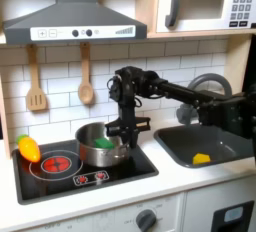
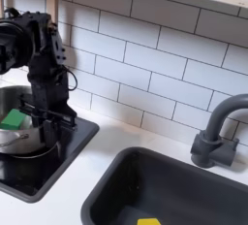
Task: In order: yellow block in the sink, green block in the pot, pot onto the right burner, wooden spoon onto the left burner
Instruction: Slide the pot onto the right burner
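Pot point(image 1: 102, 146), shiny steel, sits on the black cooktop point(image 1: 140, 168) with the green block point(image 2: 14, 119) lying inside it; yellow block point(image 1: 201, 158) already rests on the floor of the sink point(image 1: 170, 141), toward the near edge. By my reading the first two steps are done and the slide of the pot is the step in hand. In the first exterior view the pot stands over the burner on the first exterior view's right, its near-left rim close to the red-ringed burner point(image 1: 57, 162) on the first exterior view's left, so how much slide remains I cannot judge. Gripper point(image 1: 124, 131) hangs pointing down at the pot's right rim in the first exterior view, touching or just over it; the fingers are dark against a dark arm and I cannot tell how wide they stand or whether they have hold of the rim. Pot lies left of the tool and slightly nearer; any push would go sideways along the cooktop. Wooden spoon point(image 1: 85, 76) hangs upright on the tile wall point(image 1: 190, 61), handle up, beside a slotted wooden spatula point(image 1: 36, 81). An orange-yellow-green toy vegetable point(image 1: 29, 148) lies at the cooktop's far left. Arched faucet point(image 2: 215, 132) stands behind the sink; white countertop point(image 2: 107, 151), range hood point(image 1: 72, 21) and microwave point(image 1: 205, 1) above.
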{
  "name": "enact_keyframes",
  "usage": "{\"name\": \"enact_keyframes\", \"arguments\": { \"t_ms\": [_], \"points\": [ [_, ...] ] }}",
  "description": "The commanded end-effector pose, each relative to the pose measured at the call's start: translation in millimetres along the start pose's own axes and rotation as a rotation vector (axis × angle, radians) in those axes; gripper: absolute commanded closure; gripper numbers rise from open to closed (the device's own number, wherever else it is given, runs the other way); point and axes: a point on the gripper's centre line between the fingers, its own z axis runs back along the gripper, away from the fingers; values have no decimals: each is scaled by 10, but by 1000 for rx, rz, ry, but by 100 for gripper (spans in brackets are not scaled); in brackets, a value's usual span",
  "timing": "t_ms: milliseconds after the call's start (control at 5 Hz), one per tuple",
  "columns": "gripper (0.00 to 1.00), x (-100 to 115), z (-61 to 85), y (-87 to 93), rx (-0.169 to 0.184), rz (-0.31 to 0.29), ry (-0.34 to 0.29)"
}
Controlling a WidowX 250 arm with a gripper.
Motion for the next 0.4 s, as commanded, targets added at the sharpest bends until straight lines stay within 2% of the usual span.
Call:
{"name": "enact_keyframes", "arguments": {
  "t_ms": [0,200],
  "points": [
    [100,-12,-3,-22,2,-7,-2],
    [100,-15,-7,0,5,-2,-2]
  ]
}}
